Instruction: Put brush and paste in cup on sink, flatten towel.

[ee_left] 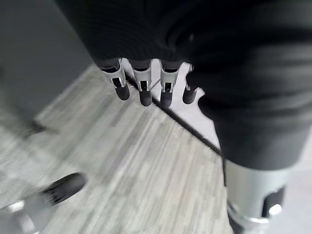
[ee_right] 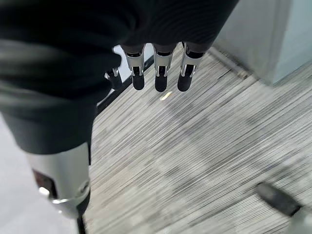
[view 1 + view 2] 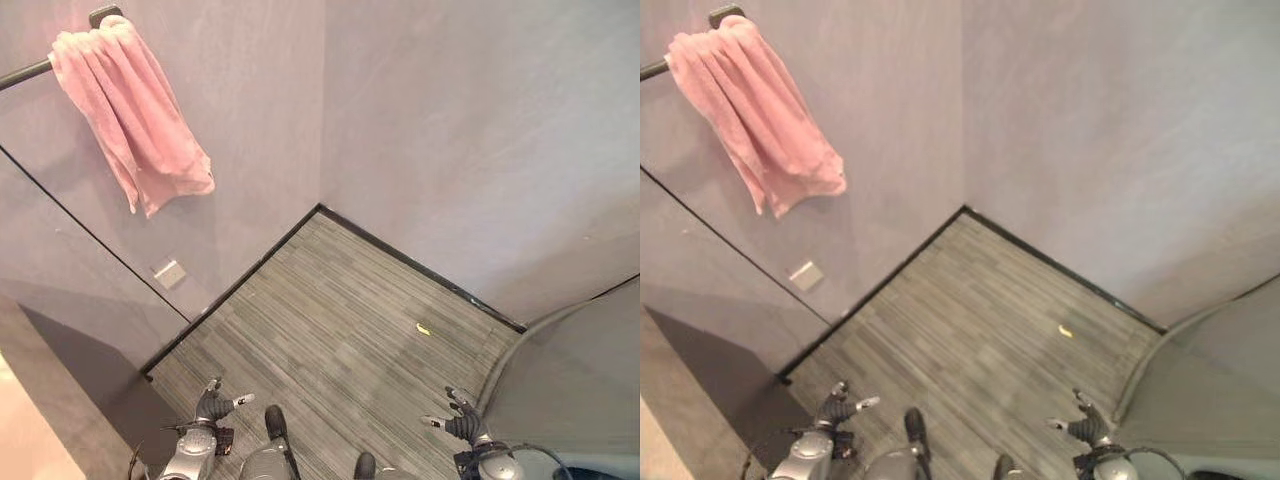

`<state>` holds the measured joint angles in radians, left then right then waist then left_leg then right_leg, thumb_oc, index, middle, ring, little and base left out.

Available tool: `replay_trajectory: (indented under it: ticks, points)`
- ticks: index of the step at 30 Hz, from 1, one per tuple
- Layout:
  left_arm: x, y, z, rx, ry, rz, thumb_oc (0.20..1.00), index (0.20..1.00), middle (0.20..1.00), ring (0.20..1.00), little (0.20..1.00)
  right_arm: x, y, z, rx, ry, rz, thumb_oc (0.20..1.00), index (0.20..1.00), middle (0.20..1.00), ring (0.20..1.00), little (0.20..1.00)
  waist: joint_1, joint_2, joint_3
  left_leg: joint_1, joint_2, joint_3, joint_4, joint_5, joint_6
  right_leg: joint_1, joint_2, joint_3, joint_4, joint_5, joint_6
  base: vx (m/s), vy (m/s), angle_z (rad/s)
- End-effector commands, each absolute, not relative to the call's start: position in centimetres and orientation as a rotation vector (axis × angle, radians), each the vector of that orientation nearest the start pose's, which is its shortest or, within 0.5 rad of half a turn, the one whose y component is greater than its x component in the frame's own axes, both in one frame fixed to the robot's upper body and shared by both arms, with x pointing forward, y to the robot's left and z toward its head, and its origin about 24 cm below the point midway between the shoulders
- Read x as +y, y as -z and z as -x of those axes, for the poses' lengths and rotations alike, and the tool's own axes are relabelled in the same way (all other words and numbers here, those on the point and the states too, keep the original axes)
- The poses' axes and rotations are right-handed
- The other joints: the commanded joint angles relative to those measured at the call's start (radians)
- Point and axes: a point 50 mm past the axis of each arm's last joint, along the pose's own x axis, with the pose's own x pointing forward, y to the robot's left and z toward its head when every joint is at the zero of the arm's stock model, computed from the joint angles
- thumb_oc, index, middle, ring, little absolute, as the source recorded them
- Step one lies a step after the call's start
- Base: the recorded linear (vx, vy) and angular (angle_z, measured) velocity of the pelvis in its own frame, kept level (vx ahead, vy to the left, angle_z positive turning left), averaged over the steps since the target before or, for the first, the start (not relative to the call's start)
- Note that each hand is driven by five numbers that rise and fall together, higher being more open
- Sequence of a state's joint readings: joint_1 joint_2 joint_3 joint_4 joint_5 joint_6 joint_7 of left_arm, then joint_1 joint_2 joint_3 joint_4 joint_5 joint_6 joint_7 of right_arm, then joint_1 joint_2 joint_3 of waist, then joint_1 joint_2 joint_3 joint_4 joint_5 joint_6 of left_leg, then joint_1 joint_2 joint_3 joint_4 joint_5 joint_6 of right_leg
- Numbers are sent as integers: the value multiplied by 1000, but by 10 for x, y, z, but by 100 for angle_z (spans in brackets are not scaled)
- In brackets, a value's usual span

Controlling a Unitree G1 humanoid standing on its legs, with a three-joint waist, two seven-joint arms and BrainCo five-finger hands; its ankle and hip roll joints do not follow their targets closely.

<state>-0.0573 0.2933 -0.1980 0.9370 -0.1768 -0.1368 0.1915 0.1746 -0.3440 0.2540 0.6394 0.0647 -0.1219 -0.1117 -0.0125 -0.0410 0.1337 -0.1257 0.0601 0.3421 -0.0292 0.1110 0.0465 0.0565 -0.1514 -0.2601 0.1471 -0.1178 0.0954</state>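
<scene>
A pink towel (image 3: 130, 110) hangs bunched over a dark wall rail (image 3: 25, 72) at the upper left, its lower corner drooping to the right. My left hand (image 3: 213, 405) hangs low at the bottom left over the striped floor, fingers (image 1: 144, 90) straight and holding nothing. At the bottom right my right hand (image 3: 463, 425) is also open and empty, its fingers (image 2: 160, 73) pointing down toward the floor. Both hands are far below the towel.
Grey walls meet in a corner at the floor (image 3: 340, 320), edged by a dark skirting. A small yellow scrap (image 3: 423, 328) lies on the floor. A pale wall plate (image 3: 169, 273) sits low on the left wall. A curved grey edge (image 3: 500, 365) borders the right.
</scene>
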Motion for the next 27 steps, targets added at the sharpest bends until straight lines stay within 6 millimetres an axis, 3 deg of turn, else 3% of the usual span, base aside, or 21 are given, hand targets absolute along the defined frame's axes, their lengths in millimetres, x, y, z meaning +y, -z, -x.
replay_trajectory:
  ticks: [1,4,6,7,8,9,11,12,14,15,17,18,20,24,27]
  points:
    - [245,97,-193,629,-197,-322,1000,1000,1000,1000,1000,-206,93,-166,578,-76,327,1000,1000,1000,1000,1000,35,-23,-9,-23,-40,-46,57,-22,-12,-44,-94,86,223,282,67,209,302,16]
    - [241,90,-200,587,-154,-350,1000,1000,1000,1000,1000,-199,85,-175,528,-150,377,1000,1000,1000,1000,1000,31,-3,23,22,-68,-85,49,-49,19,-121,-83,111,400,352,70,200,251,39]
    - [239,88,-203,576,-125,-371,1000,1000,1000,1000,1000,-198,79,-180,491,-172,399,1000,1000,1000,1000,1000,3,13,29,61,-76,-147,18,-45,19,-205,31,191,412,272,45,208,75,86]
    - [239,88,-203,576,-125,-371,1000,1000,1000,1000,1000,-198,79,-180,491,-171,399,1000,1000,1000,1000,1000,3,13,29,60,-75,-147,18,-45,19,-205,32,191,411,273,45,288,80,93]
    - [241,88,-202,572,-119,-383,1000,1000,1000,1000,1000,-198,72,-181,454,-186,401,1000,1000,1000,1000,1000,2,16,33,96,-81,-156,11,-57,15,-238,5,142,352,252,38,265,33,73]
    - [241,88,-200,574,-116,-383,1000,1000,1000,1000,1000,-201,69,-181,440,-184,408,1000,1000,1000,1000,1000,-5,22,31,108,-81,-176,6,-62,12,-261,19,135,315,238,32,383,-3,37]
    - [240,92,-196,588,-105,-391,1000,1000,1000,1000,1000,-204,60,-183,400,-187,392,1000,1000,1000,1000,1000,-29,14,37,147,-100,-235,-5,-75,3,-294,82,210,172,221,32,286,-70,25]
    - [240,92,-196,588,-105,-391,1000,1000,1000,1000,1000,-204,60,-183,400,-187,392,1000,1000,1000,1000,1000,-29,15,36,145,-99,-236,-5,-74,3,-293,83,209,167,226,31,227,-67,63]
    - [241,94,-195,601,-108,-401,1000,1000,1000,1000,1000,-205,44,-189,323,-188,374,1000,1000,1000,1000,1000,-44,-3,37,186,-115,-298,-22,-94,-12,-327,84,271,-25,290,61,318,-108,107]
    - [240,94,-195,602,-107,-400,1000,1000,1000,1000,1000,-206,43,-189,323,-188,375,1000,1000,1000,1000,1000,-47,0,39,190,-113,-301,-24,-95,-12,-320,85,267,-29,290,61,337,-110,100]
    - [241,97,-194,614,-114,-405,1000,1000,1000,1000,1000,-207,34,-191,280,-200,369,1000,1000,1000,1000,1000,-59,-8,36,212,-114,-349,-24,-111,-19,-346,84,324,-82,318,77,318,-117,87]
    - [240,99,-194,626,-111,-408,1000,1000,1000,1000,1000,-208,25,-190,251,-227,391,1000,1000,1000,1000,1000,-57,-19,29,227,-111,-392,-14,-129,-26,-312,76,316,-85,304,78,376,-176,120]
    - [239,100,-192,634,-111,-407,1000,1000,1000,1000,1000,-208,24,-189,245,-242,404,1000,1000,1000,1000,1000,-62,-25,24,228,-113,-403,-11,-138,-26,-298,79,326,-75,307,74,279,-169,136]
    - [242,105,-187,671,-148,-379,1000,1000,1000,1000,1000,-212,11,-192,201,-272,452,1000,1000,1000,1000,1000,-65,-25,-10,243,-73,-449,11,-136,-55,-262,110,301,-56,262,44,272,-193,72]
    - [236,102,-192,643,-162,-330,1000,1000,1000,1000,1000,-220,3,-195,167,-224,450,1000,1000,1000,1000,1000,-68,-30,2,156,-54,-438,217,-103,-98,-206,113,240,-45,210,6,239,-188,56]
